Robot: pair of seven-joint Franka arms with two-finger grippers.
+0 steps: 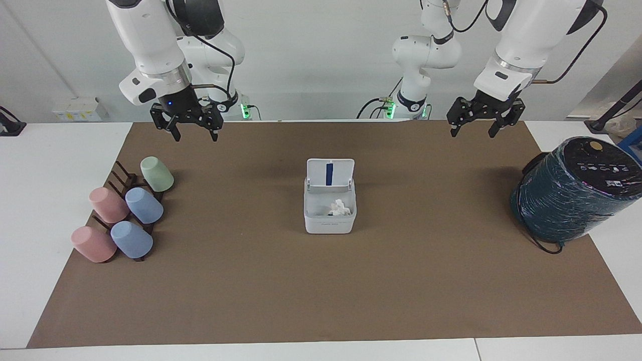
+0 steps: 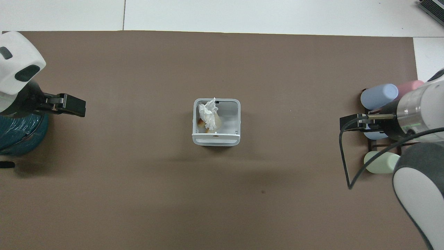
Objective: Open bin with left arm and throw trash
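The white bin [image 1: 329, 223] stands mid-mat with its lid [image 1: 329, 174] hinged upright, blue stripe showing. Inside lie a crumpled white tissue [image 1: 340, 207], which also shows in the overhead view [image 2: 208, 111], a yellowish-brown bit [image 2: 201, 122] and a pale slice [image 2: 217, 121]. My left gripper [image 1: 473, 133] is open and empty, raised over the mat, toward the left arm's end. My right gripper [image 1: 195, 136] is open and empty, raised over the mat, near the cup rack. In the overhead view the right gripper [image 2: 344, 123] covers part of the rack.
A dark rack [image 1: 123, 176] with several pastel cups [image 1: 144, 205] lies at the right arm's end. A big dark teal cylinder [image 1: 577, 193] stands at the left arm's end, on the side edge of the brown mat [image 1: 321, 286].
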